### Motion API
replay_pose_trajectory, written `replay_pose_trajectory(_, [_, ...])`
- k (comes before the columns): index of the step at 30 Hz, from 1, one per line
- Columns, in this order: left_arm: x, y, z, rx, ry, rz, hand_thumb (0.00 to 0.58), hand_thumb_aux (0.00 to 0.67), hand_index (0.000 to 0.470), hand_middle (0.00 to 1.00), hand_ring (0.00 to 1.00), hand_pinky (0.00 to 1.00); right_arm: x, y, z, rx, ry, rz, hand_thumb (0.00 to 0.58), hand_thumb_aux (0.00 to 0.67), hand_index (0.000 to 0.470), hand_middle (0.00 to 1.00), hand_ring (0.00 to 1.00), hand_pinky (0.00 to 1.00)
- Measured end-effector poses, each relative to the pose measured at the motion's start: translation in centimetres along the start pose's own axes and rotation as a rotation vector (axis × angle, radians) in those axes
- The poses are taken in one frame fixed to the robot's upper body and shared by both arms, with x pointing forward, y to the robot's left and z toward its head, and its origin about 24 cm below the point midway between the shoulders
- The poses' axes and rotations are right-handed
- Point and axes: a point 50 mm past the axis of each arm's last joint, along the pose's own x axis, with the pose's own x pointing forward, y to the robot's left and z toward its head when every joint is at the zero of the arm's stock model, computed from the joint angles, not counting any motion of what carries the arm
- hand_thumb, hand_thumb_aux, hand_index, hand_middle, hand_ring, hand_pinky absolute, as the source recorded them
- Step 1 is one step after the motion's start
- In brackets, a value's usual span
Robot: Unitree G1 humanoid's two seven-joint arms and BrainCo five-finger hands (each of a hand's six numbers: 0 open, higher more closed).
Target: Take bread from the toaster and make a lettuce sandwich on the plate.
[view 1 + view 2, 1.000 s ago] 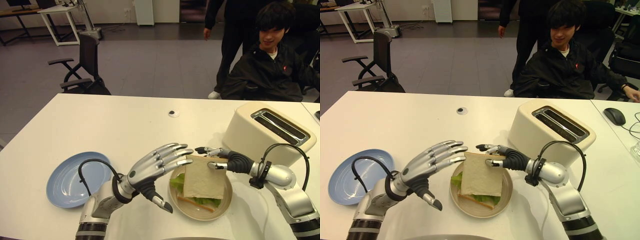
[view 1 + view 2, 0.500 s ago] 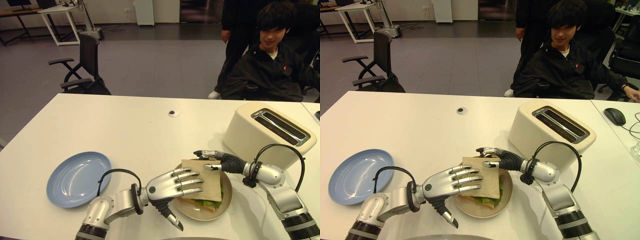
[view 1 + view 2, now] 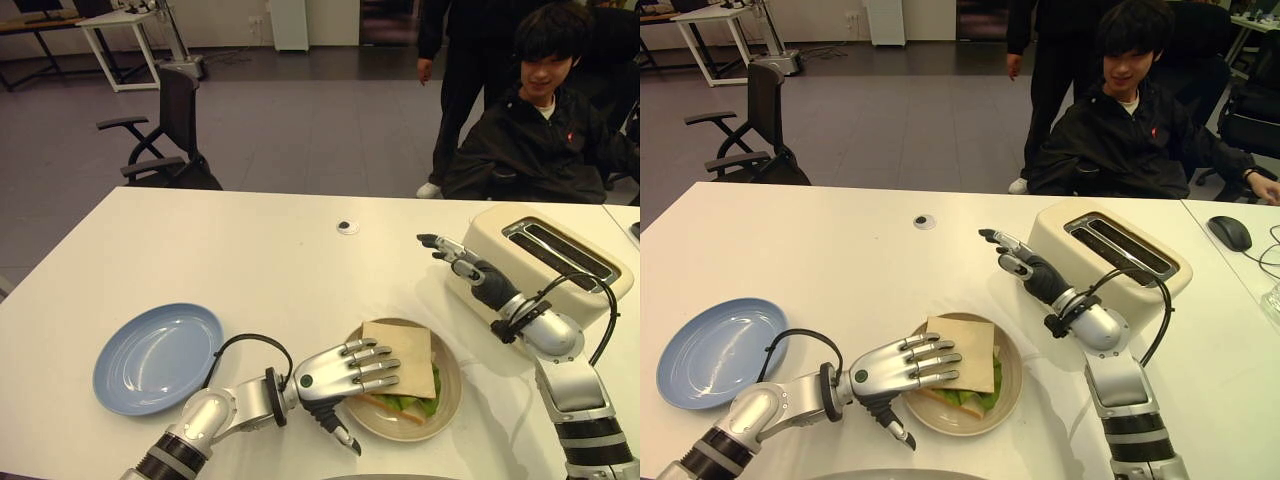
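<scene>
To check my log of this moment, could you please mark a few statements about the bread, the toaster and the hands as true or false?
1. The bread slice tops lettuce on the tan plate. True.
2. The right hand holds bread. False: it is open and empty, raised beside the toaster.
3. The toaster lies tipped on its side. False: it stands upright.
4. The left hand lies at the bread slice's left edge. True.
</scene>
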Motion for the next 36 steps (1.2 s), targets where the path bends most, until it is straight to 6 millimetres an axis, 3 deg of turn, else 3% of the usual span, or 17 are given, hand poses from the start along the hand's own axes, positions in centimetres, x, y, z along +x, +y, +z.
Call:
replay_pose_trajectory(1, [-0.1,0.3,-0.1,-0.031,0.009,0.035,0.0,0.0,0.0,0.0,0.0,0.0,-0.5,0.2,0.4,-0.026,-0.025,0.039,0.0,0.0,0.0,0.0,0.0,0.0])
replay_pose_trajectory(2, [-0.2,1.1,-0.4,-0.081,0.028,0.109,0.0,0.0,0.0,0.0,0.0,0.0,-1.3,0.4,0.8,-0.059,-0.042,0.084,0.0,0.0,0.0,0.31,0.31,0.31])
replay_pose_trajectory(3, [-0.4,2.5,-1.1,-0.132,0.06,0.218,0.0,0.0,0.0,1.0,1.0,1.0,-2.5,0.1,1.0,-0.101,-0.042,0.114,0.357,0.255,0.179,1.0,1.0,1.0])
replay_pose_trajectory(4, [-0.7,3.6,-1.7,-0.174,0.075,0.301,0.579,0.649,0.455,1.0,1.0,1.0,-3.5,-0.4,1.2,-0.136,-0.039,0.12,0.577,0.623,0.437,1.0,1.0,1.0])
replay_pose_trajectory(5, [-1.2,4.8,-2.2,-0.237,0.084,0.393,0.58,0.67,0.47,1.0,1.0,1.0,-4.6,-1.0,1.7,-0.181,-0.04,0.123,0.58,0.67,0.47,1.0,1.0,1.0])
replay_pose_trajectory(9, [-3.6,6.8,-3.4,-0.417,0.068,0.462,0.58,0.67,0.47,1.0,1.0,1.0,-8.7,-1.9,1.8,-0.296,0.046,0.221,0.58,0.67,0.47,1.0,1.0,1.0])
replay_pose_trajectory(11, [-6.1,5.5,-4.1,-0.55,0.098,0.254,0.58,0.67,0.47,1.0,1.0,1.0,-11.6,-1.0,0.8,-0.318,0.178,0.427,0.58,0.67,0.47,1.0,1.0,1.0])
replay_pose_trajectory(12, [-6.5,4.9,-3.9,-0.596,0.104,0.181,0.58,0.67,0.47,1.0,1.0,1.0,-12.1,-0.5,0.4,-0.31,0.204,0.477,0.58,0.67,0.47,1.0,1.0,1.0])
replay_pose_trajectory(15, [-7.9,1.8,-1.5,-0.818,0.062,-0.173,0.58,0.67,0.47,1.0,1.0,1.0,-13.5,2.9,-1.2,-0.231,0.275,0.757,0.58,0.67,0.47,1.0,1.0,1.0])
replay_pose_trajectory(18, [-8.1,0.5,0.5,-0.946,0.002,-0.396,0.58,0.67,0.47,1.0,1.0,1.0,-13.6,5.1,-2.1,-0.19,0.294,0.915,0.58,0.67,0.47,1.0,1.0,1.0])
replay_pose_trajectory(20, [-7.4,0.0,1.2,-0.974,-0.031,-0.452,0.58,0.67,0.47,1.0,1.0,1.0,-13.2,6.2,-2.7,-0.18,0.295,0.975,0.58,0.67,0.47,1.0,1.0,1.0])
replay_pose_trajectory(24, [-3.6,-0.9,0.6,-0.878,-0.054,-0.376,0.58,0.67,0.47,1.0,1.0,1.0,-10.5,7.3,-3.6,-0.201,0.229,0.942,0.58,0.67,0.47,0.97,0.97,0.97])
replay_pose_trajectory(30, [1.8,-2.4,-4.5,-0.65,0.149,-0.169,0.58,0.67,0.47,1.0,1.0,1.0,-3.7,7.8,-6.1,-0.178,0.16,0.603,0.58,0.67,0.47,0.97,0.97,0.97])
replay_pose_trajectory(36, [4.2,-2.6,-11.2,-0.474,0.436,-0.049,0.58,0.67,0.47,1.0,1.0,1.0,2.7,6.4,-8.5,-0.172,0.201,0.273,0.58,0.67,0.47,0.94,0.94,0.94])
